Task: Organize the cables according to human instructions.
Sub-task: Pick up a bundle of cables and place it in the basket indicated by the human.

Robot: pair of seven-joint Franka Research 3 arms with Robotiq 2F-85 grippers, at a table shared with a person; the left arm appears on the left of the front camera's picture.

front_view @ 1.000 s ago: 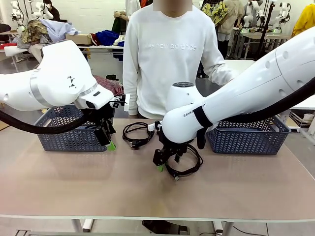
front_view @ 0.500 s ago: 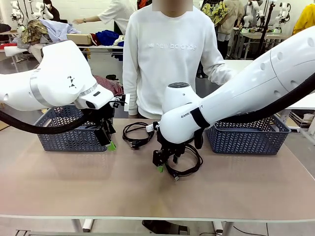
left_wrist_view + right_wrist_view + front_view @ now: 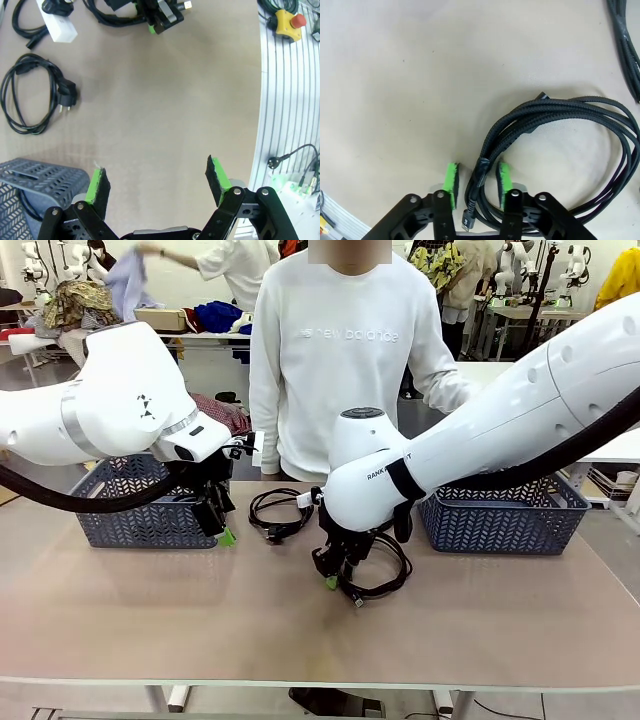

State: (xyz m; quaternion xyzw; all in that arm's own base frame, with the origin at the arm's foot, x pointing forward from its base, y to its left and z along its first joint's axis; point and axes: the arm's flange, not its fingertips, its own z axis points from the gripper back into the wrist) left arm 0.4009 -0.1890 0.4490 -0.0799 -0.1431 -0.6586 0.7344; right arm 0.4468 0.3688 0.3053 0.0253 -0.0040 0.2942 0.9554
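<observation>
Beige table [image 3: 150, 620] is shared with a person [image 3: 330, 360] in a white sweatshirt at the far edge. Two grey lattice baskets are set along that edge, left basket [image 3: 120, 525] and right basket [image 3: 500, 525]. Braided cable coil [image 3: 555, 107] is laid near the table's middle, on the right basket's side. A second cable coil [image 3: 275, 512] is laid nearer the far edge, apart from it.

Right gripper [image 3: 476, 172] is lowered over the braided coil, pads closing and straddling the bundle at its wrapped band [image 3: 481, 169]. A gap is seen on one side, so nothing is pinched yet. Left gripper [image 3: 156, 167] is held spread wide and empty above bare table beside the left basket.

Step judged: grasp of the braided coil.
- The bundle should be centred before closing fully, since it sits closer to one pad.
- The grip is best kept on the band, where all strands are tied, so no loop is left behind.
- Fingertips should be kept down at the tabletop so the lowest strands are caught.
- The lift is best made straight up, as slack loops and the end plug [image 3: 542, 95] may trail and could snag the second coil.

Target basket cannot be told; no pointing gesture is seen.
</observation>
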